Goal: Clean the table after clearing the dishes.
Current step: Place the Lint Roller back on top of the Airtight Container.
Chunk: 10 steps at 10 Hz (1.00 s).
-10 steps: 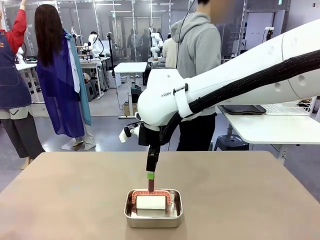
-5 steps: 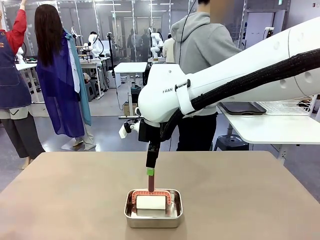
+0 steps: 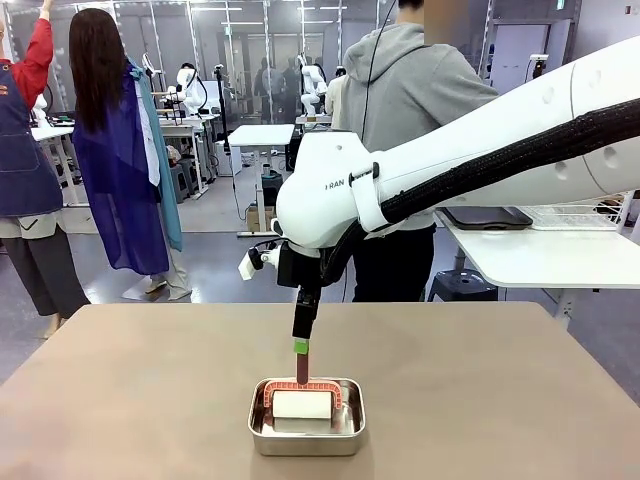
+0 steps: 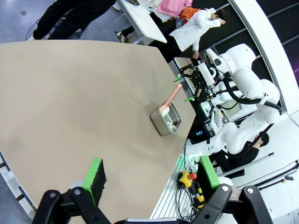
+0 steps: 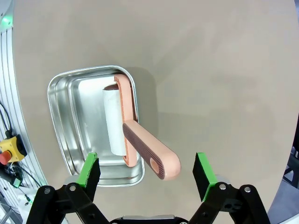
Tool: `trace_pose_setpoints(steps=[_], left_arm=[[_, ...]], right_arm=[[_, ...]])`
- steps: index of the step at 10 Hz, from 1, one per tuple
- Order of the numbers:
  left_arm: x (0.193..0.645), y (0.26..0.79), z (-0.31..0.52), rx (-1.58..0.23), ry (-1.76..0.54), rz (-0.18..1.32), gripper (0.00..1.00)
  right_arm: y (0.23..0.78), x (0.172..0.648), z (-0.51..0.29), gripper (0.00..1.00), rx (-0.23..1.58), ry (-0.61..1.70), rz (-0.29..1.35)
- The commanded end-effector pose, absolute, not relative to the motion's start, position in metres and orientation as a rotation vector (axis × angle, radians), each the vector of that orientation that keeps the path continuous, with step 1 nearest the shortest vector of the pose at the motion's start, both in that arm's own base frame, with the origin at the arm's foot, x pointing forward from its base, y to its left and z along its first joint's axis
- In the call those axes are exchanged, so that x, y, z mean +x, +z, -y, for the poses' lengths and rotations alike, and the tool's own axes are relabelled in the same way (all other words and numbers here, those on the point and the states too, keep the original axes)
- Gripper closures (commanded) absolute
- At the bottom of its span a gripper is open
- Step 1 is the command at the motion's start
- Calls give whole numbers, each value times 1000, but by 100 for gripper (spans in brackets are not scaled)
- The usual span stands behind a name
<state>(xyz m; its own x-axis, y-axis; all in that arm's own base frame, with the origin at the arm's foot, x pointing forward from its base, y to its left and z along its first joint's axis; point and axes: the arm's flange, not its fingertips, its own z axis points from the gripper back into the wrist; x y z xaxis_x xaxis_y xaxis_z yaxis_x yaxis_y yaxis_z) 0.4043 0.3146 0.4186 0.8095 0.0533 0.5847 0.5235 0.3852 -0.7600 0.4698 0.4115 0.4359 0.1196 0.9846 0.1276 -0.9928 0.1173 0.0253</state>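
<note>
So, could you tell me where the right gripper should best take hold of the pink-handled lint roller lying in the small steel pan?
Probably by the pink ribbed handle, coming from straight above. The white roll lies inside the rectangular steel pan, while the handle sticks up past the rim, between the open right gripper fingers in the wrist view. Its flat sides suit the green pads.

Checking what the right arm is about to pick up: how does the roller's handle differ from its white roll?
The handle is salmon pink and ribbed; the roll is plain white. The handle sticks up and out over the steel pan's rim, between the right gripper's open fingers; the roll lies flat inside the pan. Both belong to one roller, joined by a pink frame.
</note>
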Motion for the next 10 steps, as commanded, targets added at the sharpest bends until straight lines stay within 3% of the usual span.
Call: trace_pose_setpoints(steps=[1,9,10], left_arm=[[401,421,-312,-1138,-300,581,0],[401,421,-312,-1138,-300,581,0],[401,421,-312,-1138,-300,581,0]], right_arm=[[438,467,-412,0,112,1449,82],[436,470,-412,0,114,1450,86],[453,483,-403,0,332,1323,47]])
